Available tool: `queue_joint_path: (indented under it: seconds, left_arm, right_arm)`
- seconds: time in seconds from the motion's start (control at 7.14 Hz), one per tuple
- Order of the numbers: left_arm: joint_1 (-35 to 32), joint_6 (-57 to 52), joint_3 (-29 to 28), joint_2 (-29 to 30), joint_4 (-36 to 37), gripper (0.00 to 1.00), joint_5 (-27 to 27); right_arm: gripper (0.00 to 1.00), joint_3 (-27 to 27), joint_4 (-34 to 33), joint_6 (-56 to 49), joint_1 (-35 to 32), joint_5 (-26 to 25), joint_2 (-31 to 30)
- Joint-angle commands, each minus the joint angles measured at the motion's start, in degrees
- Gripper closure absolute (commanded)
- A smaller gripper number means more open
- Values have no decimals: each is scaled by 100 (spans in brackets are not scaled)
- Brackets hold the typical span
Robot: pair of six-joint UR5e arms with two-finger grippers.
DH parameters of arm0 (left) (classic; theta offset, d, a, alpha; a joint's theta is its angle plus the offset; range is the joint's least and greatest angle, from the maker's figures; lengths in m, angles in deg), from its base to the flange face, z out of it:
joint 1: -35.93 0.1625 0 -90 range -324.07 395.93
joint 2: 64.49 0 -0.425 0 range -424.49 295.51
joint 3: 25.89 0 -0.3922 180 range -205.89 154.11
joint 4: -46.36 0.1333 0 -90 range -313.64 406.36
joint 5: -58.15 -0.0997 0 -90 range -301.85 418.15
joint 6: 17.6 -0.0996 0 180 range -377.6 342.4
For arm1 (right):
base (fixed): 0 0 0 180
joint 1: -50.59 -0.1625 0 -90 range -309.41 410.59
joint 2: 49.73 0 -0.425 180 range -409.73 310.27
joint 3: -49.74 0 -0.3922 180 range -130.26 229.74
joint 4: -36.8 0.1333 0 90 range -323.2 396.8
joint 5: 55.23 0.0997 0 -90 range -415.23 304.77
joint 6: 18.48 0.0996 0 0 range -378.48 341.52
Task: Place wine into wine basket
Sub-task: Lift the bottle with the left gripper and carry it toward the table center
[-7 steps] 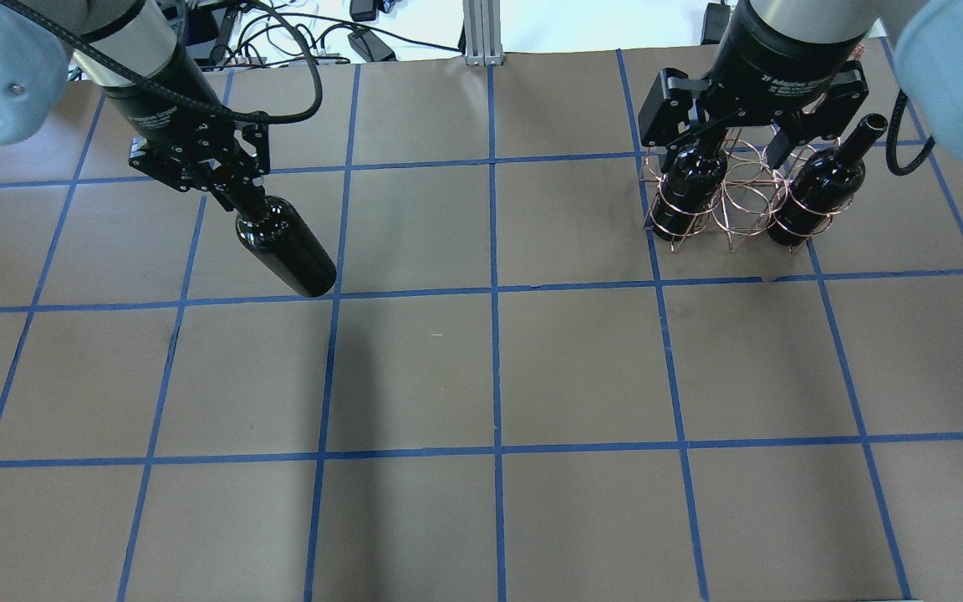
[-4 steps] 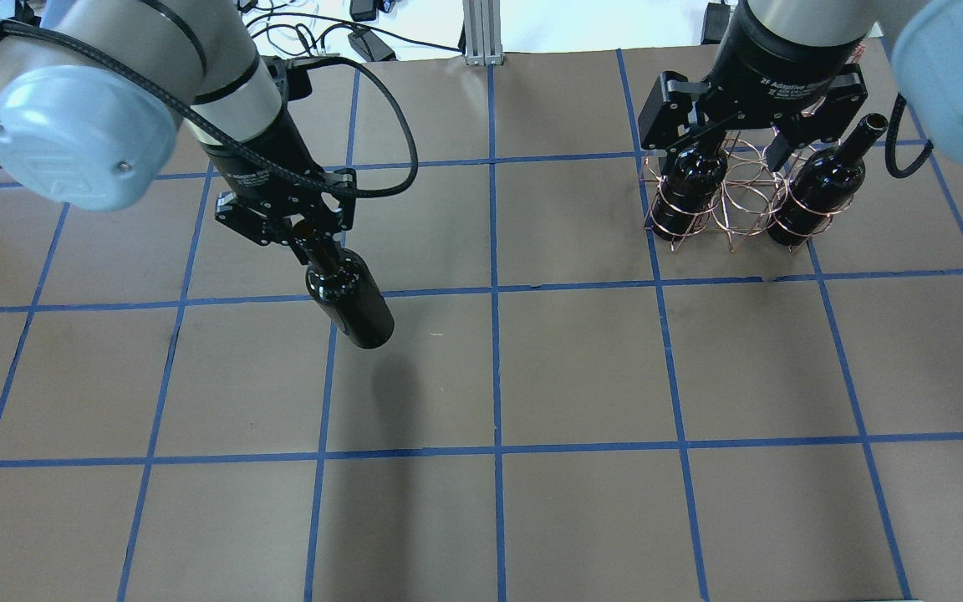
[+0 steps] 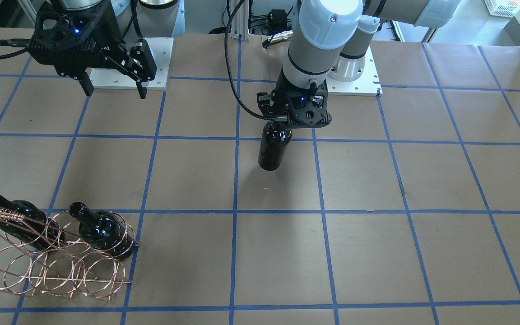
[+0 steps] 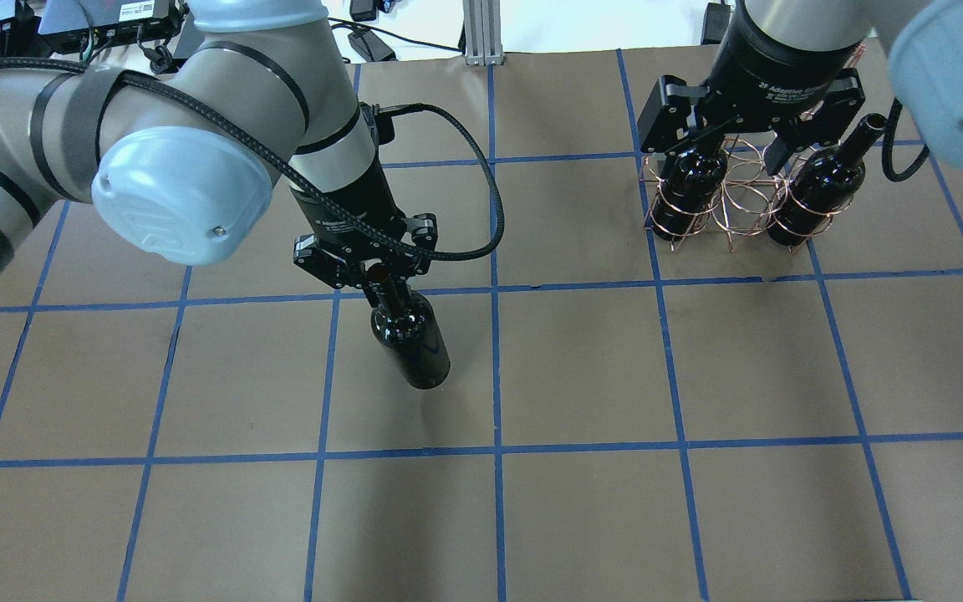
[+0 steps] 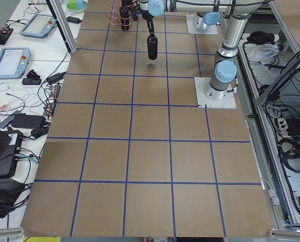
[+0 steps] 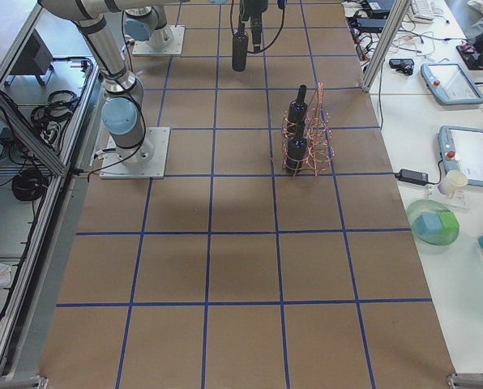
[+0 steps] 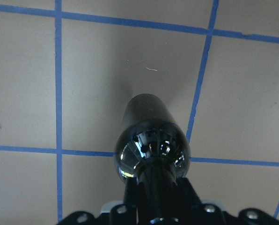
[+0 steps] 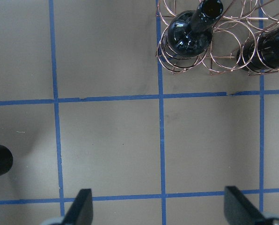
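My left jaws are clamped on the short neck of the glossy black glass wine bottle (image 4: pixel 410 339). It hangs base-down beneath them, clear of the brown paper worktop with its blue tape grid (image 4: pixel 582 518). The copper-coloured wire wine basket of round rings (image 4: pixel 731 201) stands well away towards my right arm, to one side of my right jaws, which are spread wide and hold nothing. A second black bottle (image 4: pixel 686 188) and a third black bottle (image 4: pixel 820 188) stand in its outer rings, with bare rings between them. I judge the step in hand to be the carry across to that gap. All the weight hangs below my grip, so I should hold tight under the lip and travel smoothly, or the base will swing. I want the base high enough to pass over the wire rim and the two upright necks. My right jaws sit over bare table to one side of the basket, so they need not move off first. Then I should centre the base over a bare ring, lower it straight, and part my left jaws only once the bottle is borne.
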Motion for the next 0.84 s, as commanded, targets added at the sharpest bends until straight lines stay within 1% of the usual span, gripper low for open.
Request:
queue_joint_path:
  seconds: [0.0, 0.14, 0.28, 0.42, 0.7]
  left_arm:
    - [-255, 78, 13, 67, 71, 100, 131]
    - [-335, 279, 13, 85, 132, 100, 140]
    - [-345, 325, 118, 85, 185, 100, 131]
    - [-354, 325, 345, 7, 403, 100, 122]
    - [-371, 412, 479, -3, 589, 100, 78]
  right_arm:
    - [0, 0, 7, 2, 0, 0, 0]
    - [0, 0, 7, 2, 0, 0, 0]
    - [0, 0, 7, 2, 0, 0, 0]
    - [0, 0, 7, 2, 0, 0, 0]
    - [0, 0, 7, 2, 0, 0, 0]
